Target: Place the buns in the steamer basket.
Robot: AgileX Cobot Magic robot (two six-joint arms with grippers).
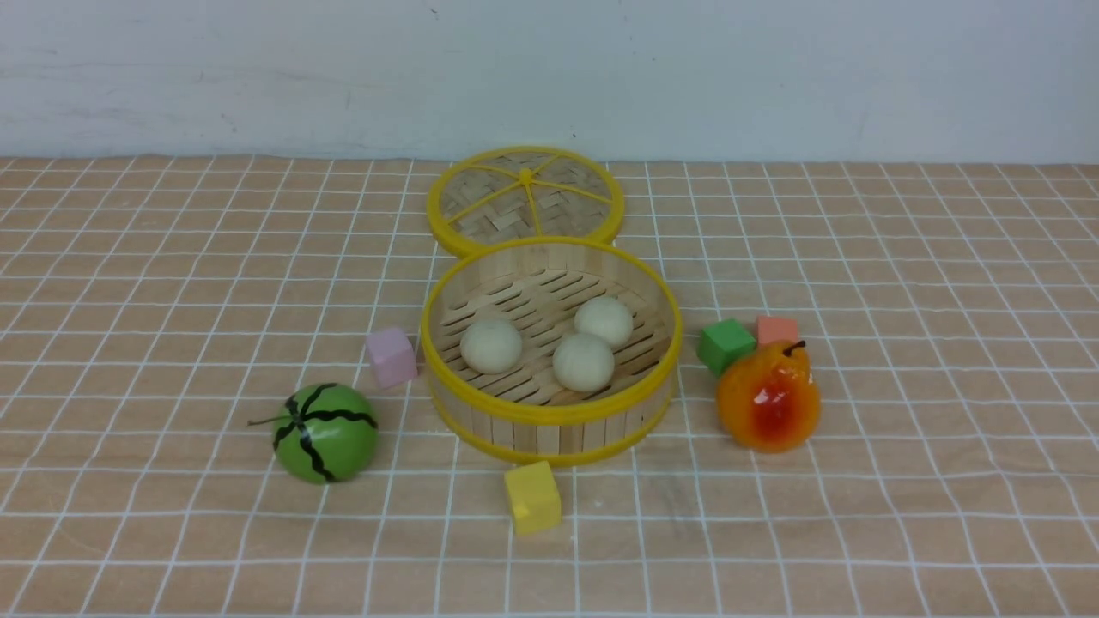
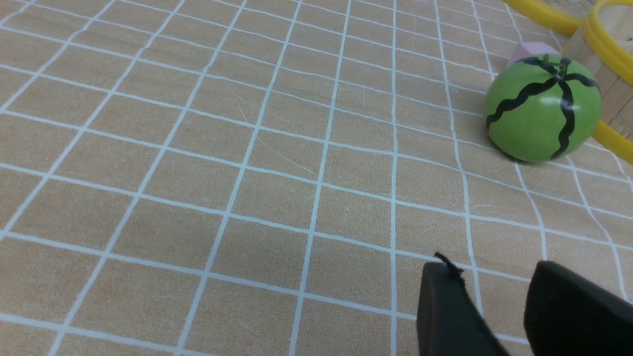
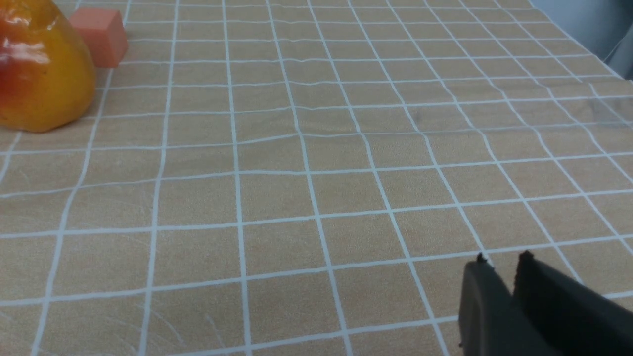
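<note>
- All three buns [image 1: 491, 346] [image 1: 604, 321] [image 1: 583, 361] lay inside the steamer basket [image 1: 549, 412] at the middle of the surface [image 1: 172, 257].
- Its lid [image 1: 525, 199] sat at its 12 o'clock, a melon [image 1: 326, 433] at 8, a pear [image 1: 768, 398] at 3.
- The left gripper [image 2: 499, 277] had its jaws slightly parted, empty.
- The right gripper [image 3: 502, 264] had its jaws nearly closed, empty.

Matte black hand [image 2: 499, 301] fingers (edges slightly frayed)
</note>
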